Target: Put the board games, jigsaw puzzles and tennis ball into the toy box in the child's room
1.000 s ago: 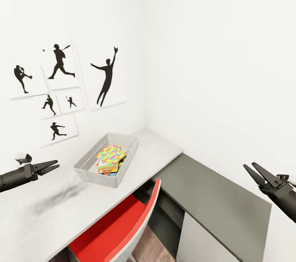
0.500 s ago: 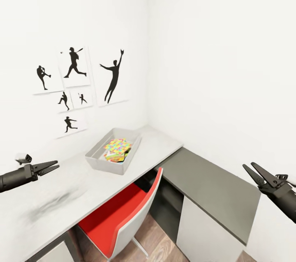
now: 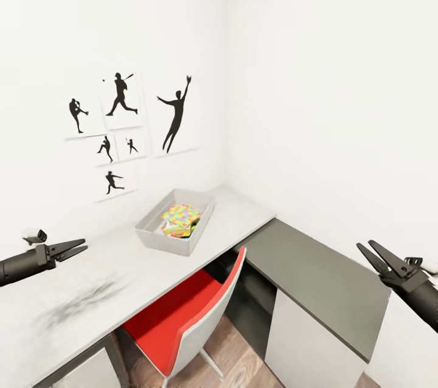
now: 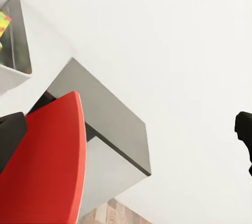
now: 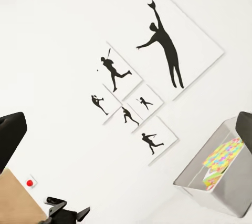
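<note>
Change since earlier: the whole head view has shifted, so the camera has moved; the toy box (image 3: 176,222) now sits smaller and farther off, and more of the red chair (image 3: 185,312) and the wood floor (image 3: 234,357) shows.
Toy box: a grey open tray standing on the white bench (image 3: 91,291) near the corner of the room, below the baseball silhouette prints (image 3: 131,126) on the wall.
Contents: a multicoloured jigsaw puzzle (image 3: 180,215) lies on top of other flat colourful boxes inside the tray.
Left gripper (image 3: 78,248): held over the near end of the white bench, well apart from the toy box; fingers spread a little, holding nothing.
Right gripper (image 3: 377,252): held above the grey bench (image 3: 316,281), fingers spread, holding nothing.
Chair: red seat tucked partly under the white bench.
Right wrist view: toy box (image 5: 220,174) and prints (image 5: 142,84) in sight.
</note>
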{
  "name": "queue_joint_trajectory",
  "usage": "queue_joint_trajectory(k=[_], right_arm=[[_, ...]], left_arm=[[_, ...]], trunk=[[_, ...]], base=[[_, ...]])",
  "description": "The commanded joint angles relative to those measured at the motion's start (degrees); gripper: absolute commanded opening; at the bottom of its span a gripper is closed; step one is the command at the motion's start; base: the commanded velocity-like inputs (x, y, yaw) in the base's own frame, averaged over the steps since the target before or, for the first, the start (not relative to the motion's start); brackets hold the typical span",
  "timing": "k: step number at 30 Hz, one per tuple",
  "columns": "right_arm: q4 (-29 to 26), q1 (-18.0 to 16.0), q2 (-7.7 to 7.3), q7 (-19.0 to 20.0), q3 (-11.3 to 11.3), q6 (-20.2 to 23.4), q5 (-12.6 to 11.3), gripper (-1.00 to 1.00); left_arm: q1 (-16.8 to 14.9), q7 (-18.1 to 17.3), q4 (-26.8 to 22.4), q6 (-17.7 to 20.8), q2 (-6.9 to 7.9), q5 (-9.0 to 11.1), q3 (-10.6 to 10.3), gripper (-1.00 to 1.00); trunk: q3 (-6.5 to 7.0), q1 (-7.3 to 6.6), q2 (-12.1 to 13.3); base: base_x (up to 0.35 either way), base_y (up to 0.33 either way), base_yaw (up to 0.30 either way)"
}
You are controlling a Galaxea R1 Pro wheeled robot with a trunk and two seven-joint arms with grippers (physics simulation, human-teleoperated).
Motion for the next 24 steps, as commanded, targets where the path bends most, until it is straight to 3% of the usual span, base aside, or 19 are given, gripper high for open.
queue_joint_trajectory(k=[1,24], right_arm=[[0.01,-0.01,-0.01,0.07,0.03,0.29,-0.11,1.00],[-0.04,-0.01,-0.01,0.06,0.59,0.29,-0.10,1.00]], left_arm=[[-0.03,-0.24,0.03,0.61,-0.02,-0.07,0.00,1.00],[0.33,-0.24,0.03,0.61,-0.04,-0.07,0.00,1.00]], trunk=[[0.04,0.00,-0.03],[1.64,0.00,-0.03]], base=[[-0.170,0.050,0.188],[-0.227,0.038,0.207]])
